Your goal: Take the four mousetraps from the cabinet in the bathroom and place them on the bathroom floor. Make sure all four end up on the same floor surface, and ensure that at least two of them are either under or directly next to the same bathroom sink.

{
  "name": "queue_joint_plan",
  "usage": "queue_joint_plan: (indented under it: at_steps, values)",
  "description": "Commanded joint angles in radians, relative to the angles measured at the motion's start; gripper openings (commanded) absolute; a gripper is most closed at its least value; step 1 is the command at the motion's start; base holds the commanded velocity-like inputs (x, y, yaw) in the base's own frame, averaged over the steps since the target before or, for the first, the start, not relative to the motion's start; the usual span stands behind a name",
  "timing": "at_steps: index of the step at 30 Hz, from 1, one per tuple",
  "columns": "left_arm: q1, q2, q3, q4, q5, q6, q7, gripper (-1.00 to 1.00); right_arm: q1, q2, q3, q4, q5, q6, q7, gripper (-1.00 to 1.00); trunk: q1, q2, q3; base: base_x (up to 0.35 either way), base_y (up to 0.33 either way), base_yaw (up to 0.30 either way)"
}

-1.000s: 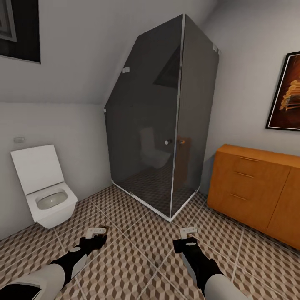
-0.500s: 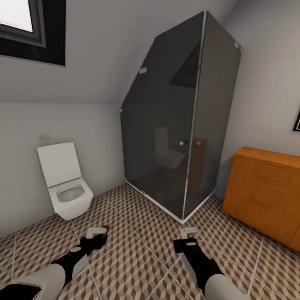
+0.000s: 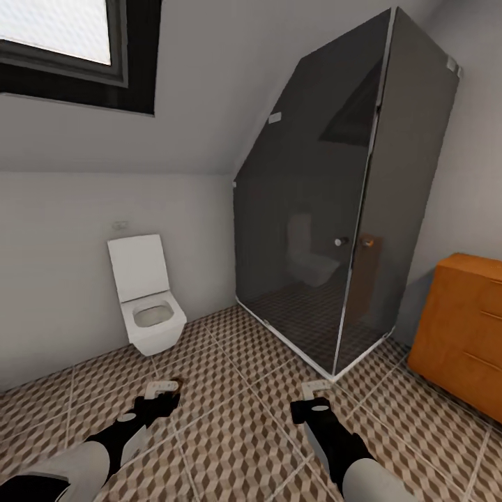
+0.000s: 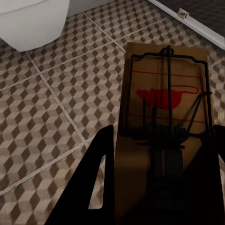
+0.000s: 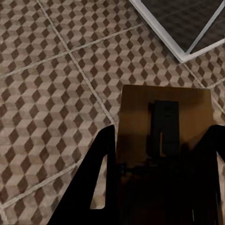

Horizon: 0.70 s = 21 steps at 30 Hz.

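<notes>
A: Mousetraps: we count two, one in each gripper. The first mousetrap [image 4: 164, 122] sits between the dark fingers [image 4: 101, 183] of the left gripper [image 3: 162, 390], face up, showing its wire bar, coiled spring and a red mouse-shaped mark with thin red lines.

B: And the second mousetrap [image 5: 164, 154] lies between the fingers [image 5: 101, 178] of the right gripper [image 3: 315, 392], a plain tan board with a dark rectangular part on it. We hold both above the bathroom floor [image 3: 237, 425], not on it.

A: How do the jaws stand?

B: Each pair is set wide apart at the edges of its board, gripping it.

A: Any writing we can read?

B: None. The red mark carries no letters we can make out, and the other board shows no print.

A: What else do we count?

B: One cabinet [image 3: 464, 328], orange-brown, at the right edge of the head view with two drawer handles visible. One white toilet [image 3: 148, 300] with its lid raised against the wall, and a small plate on the wall above it. One dark glass shower enclosure [image 3: 348, 209] between toilet and cabinet, with one round knob on its door. One window [image 3: 63, 42] up on the sloped ceiling.

A: And the floor?

B: Cube-patterned tiles with pale grout, running beneath both arms.
</notes>
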<state>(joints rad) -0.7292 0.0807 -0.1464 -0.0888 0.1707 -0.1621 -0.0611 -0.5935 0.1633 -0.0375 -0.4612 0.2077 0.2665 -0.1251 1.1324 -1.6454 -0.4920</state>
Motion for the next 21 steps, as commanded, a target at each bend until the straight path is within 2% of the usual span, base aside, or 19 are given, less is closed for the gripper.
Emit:
queue_joint_plan:
  at_steps: [1,21]
  values:
    - [-0.001,0.0,-0.008,0.001,0.009,-0.004,0.0,-1.0,0.0,0.001,-0.004,-0.002,0.009,0.006,0.001,-1.0,0.0,-0.001,-0.001,0.0,0.0,0.285]
    - [-0.001,-0.001,-0.007,0.004,0.011,-0.004,0.0,-1.0,0.0,0.0,-0.006,-0.002,0.008,0.005,0.002,-1.0,0.0,-0.001,-0.001,0.0,0.0,0.285]
